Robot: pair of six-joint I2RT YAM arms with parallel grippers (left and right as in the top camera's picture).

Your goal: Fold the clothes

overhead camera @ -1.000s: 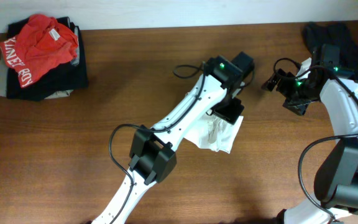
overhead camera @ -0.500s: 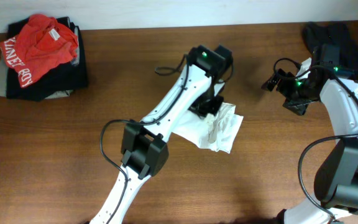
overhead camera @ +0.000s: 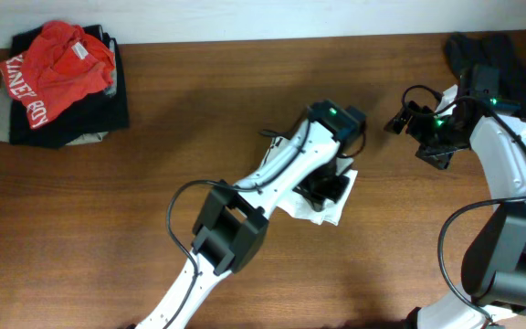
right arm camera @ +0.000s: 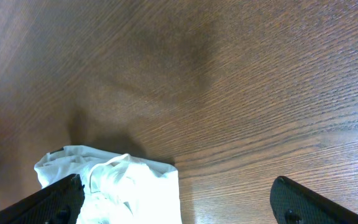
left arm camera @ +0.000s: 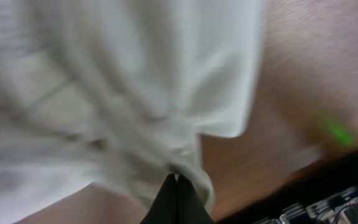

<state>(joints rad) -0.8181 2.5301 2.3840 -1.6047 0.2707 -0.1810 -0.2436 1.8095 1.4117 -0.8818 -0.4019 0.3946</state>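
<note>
The clothes (overhead camera: 339, 203), a white T-shirt, lie crumpled at the table's middle, mostly hidden under my left arm. My left gripper (overhead camera: 323, 189) is down on them. In the left wrist view white cloth (left arm camera: 117, 93) fills the left and middle of the frame, and my left gripper (left arm camera: 176, 186) has its dark fingers pressed together with a hem of the shirt curled at their tips. My right gripper (overhead camera: 398, 120) hovers to the right of the shirt, apart from it. Its fingers (right arm camera: 306, 202) stand wide open with nothing between them; the shirt's corner (right arm camera: 123, 186) lies below, toward the left finger.
A stack of garments sits at the back left, a red shirt (overhead camera: 57, 64) on top of dark cloth (overhead camera: 76, 119). A long dark garment (overhead camera: 519, 59) lies at the back right behind my right arm. The table's far edge meets a pale wall.
My left gripper has shut. The left arm swung left and back, then came forward and right over the shirt, which now looks more bunched. My right arm has not moved.
</note>
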